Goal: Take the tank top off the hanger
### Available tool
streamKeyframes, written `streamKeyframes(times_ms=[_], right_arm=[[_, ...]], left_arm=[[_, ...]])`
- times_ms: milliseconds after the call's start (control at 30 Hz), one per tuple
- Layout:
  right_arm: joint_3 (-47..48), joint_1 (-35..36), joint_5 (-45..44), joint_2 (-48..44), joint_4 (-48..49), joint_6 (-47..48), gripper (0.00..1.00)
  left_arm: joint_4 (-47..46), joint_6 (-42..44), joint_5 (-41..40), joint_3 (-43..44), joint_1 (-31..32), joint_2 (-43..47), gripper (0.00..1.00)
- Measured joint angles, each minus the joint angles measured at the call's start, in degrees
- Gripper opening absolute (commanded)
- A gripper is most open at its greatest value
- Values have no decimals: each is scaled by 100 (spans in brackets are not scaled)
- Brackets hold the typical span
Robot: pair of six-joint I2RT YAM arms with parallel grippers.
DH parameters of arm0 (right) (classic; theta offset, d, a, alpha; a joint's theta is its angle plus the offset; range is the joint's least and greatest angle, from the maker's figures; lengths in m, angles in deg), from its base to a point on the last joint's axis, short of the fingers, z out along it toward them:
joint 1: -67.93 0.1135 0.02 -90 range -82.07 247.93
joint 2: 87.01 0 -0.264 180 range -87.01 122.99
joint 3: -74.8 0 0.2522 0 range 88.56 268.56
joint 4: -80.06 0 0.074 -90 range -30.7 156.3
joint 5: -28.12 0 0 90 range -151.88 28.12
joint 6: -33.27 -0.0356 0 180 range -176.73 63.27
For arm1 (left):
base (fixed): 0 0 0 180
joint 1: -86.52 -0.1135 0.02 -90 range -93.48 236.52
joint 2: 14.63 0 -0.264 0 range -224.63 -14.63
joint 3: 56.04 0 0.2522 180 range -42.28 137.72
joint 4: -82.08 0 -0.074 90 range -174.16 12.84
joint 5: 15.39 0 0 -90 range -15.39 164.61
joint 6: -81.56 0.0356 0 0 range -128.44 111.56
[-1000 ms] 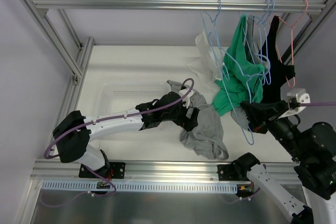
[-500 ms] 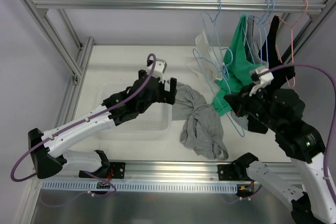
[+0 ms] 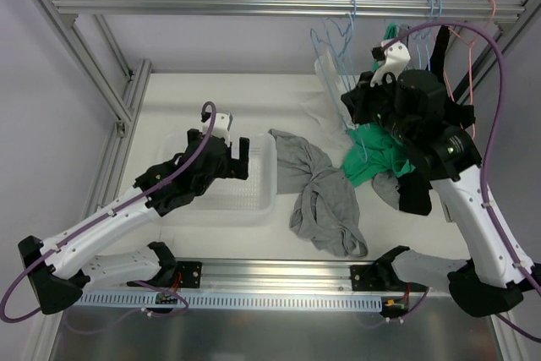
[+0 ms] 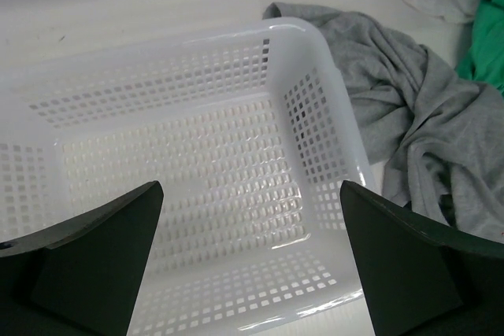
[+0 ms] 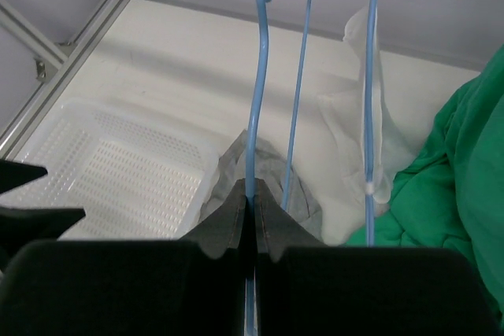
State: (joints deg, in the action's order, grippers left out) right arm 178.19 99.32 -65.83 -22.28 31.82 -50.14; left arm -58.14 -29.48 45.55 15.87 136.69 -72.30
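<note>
Right wrist view: right hand (image 5: 250, 196) pinches the blue hanger (image 5: 259, 76) wire, likely to hold it clear of the grey tank top (image 5: 224, 171) below. Left hand (image 4: 250, 190) hovers spread above the basket (image 4: 236, 33).

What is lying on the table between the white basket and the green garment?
The crumpled grey tank top lies there, beside the white basket and near the green garment; the top external view shows it.

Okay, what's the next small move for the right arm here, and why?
Probably hook the blue hanger onto the rail and release. The right gripper is shut on its wire, raised near the rail, while the gray tank top already lies off it on the table beside the basket.
</note>
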Motion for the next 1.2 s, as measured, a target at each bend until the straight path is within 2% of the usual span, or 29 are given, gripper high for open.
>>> streamKeyframes(times_ms=[433,667,967,1100,1167,1200], right_arm=[[1561,26,-372,1694,302,94,0],[1589,26,-584,2155,330,203,0],[1327,37,-592,2149,481,203,0],[1073,37,-579,2026,660,131,42],[894,37,-555,1912,660,138,51],[793,37,-518,1843,658,105,60]], left_arm=[[179,2,179,-280,0,404,99],[177,24,433,-280,0,260,99],[179,72,942,-280,0,-149,99],[177,85,1123,-278,7,-190,99],[175,90,1237,-269,11,-214,99],[170,94,1290,-264,11,-223,98]])
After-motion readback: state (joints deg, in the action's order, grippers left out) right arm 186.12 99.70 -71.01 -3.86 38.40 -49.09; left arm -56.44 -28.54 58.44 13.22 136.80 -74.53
